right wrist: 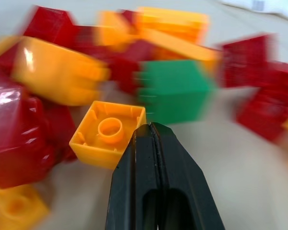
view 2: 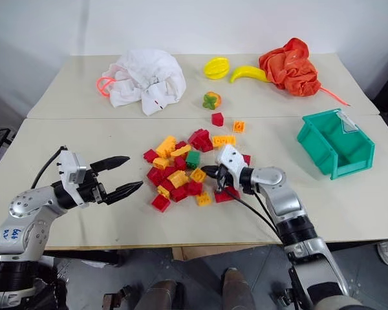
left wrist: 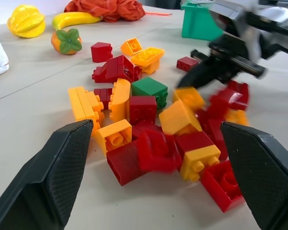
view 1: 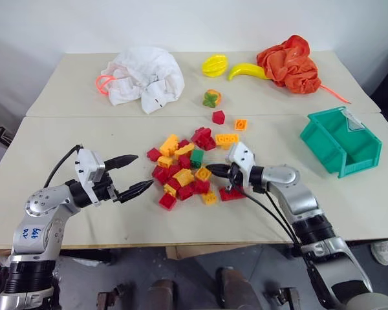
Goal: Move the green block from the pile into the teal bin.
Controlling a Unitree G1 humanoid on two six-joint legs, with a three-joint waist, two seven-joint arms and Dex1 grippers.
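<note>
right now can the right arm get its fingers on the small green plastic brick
Probably yes, once opened: the right gripper, fingers shut, points at the green brick from just short of it, with an upturned orange brick beside the tips.

Lab – cluttered table (view 1: 84, 213), plain white wall (view 1: 181, 26)

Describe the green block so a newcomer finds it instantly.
Look at the near half of the beige table, where a pile of small studded bricks sits between the two grippers. The green block lies near the pile's middle. It is the pile's one solid green brick; its neighbours are red, yellow or orange.
</note>
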